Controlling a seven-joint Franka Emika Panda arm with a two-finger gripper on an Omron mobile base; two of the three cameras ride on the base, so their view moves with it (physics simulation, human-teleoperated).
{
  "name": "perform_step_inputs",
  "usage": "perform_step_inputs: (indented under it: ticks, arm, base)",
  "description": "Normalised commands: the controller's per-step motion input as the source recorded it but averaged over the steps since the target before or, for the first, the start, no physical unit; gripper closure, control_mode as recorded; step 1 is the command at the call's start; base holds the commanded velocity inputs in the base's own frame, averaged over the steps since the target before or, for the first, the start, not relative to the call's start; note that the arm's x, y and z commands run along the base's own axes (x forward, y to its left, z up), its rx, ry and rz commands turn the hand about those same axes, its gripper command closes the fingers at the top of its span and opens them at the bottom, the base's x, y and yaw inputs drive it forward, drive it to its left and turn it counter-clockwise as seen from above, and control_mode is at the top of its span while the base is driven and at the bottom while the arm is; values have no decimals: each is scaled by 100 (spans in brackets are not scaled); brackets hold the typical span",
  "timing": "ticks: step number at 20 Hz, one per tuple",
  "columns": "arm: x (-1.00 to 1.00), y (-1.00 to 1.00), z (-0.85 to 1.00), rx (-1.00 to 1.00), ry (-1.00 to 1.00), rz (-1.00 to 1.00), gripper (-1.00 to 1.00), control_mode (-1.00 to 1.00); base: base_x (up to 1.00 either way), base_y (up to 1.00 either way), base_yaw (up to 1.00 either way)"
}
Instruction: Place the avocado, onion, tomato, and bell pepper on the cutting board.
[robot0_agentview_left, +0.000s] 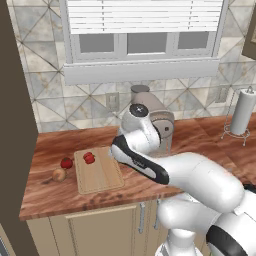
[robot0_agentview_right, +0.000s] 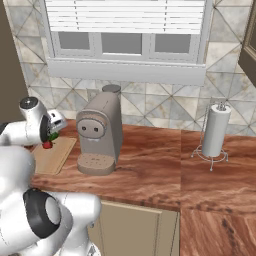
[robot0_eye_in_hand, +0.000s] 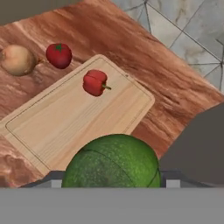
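While the arm hangs over the counter: the fingers pinch the avocado (robot0_eye_in_hand: 113, 161), one on each side of it.
Gripper: seen in the hand view (robot0_eye_in_hand: 113, 183); its fingertips (robot0_eye_in_hand: 51, 183) peek out at the fruit's 8 and 4 o'clock, pressed against the green skin.
Avocado: glossy green, sitting squarely between the two tips at 6 o'clock of the hand view, lifted above the near corner of the cutting board (robot0_eye_in_hand: 65, 120); in the right base view a green speck shows at the hand (robot0_agentview_right: 53, 135).
Cutting board: light wood, rounded corners, flat on the reddish wood counter (robot0_eye_in_hand: 131, 48); in the left base view it lies at 9 o'clock from the arm (robot0_agentview_left: 97, 172).
Bell pepper: red, lying on the board toward its far end (robot0_eye_in_hand: 95, 82), at 12 o'clock from the avocado.
Tomato: red with a green top, on the counter just beside the board's far edge (robot0_eye_in_hand: 58, 55).
Onion: tan, on the counter near the tomato, at its 9 o'clock in the hand view (robot0_eye_in_hand: 17, 60).
Coffee machine: grey-brown, on the counter at the board's 3 o'clock in the right base view (robot0_agentview_right: 100, 135).
Paper towel roll: upright on a wire stand, well apart, far along the counter (robot0_agentview_right: 216, 131).
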Motion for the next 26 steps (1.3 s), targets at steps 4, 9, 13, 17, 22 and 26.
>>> perform_step_inputs:
  ticks: [4, 9, 13, 17, 22, 26]
  arm:
    - [50, 41, -25, 5, 25, -10, 100, -100]
    - [12, 40, -48, 0, 27, -14, 100, -100]
    - [5, 32, -39, 0, 17, -14, 100, -100]
    - [9, 21, -47, 0, 15, -10, 100, -100]
    - [0, 5, -57, 0, 7, -5, 100, -100]
    - [0, 13, -38, 0, 0, -4, 100, -100]
  base:
    - [0, 0, 0]
    - [0, 0, 0]
    - [0, 0, 0]
    - [0, 0, 0]
    - [0, 0, 0]
    - [0, 0, 0]
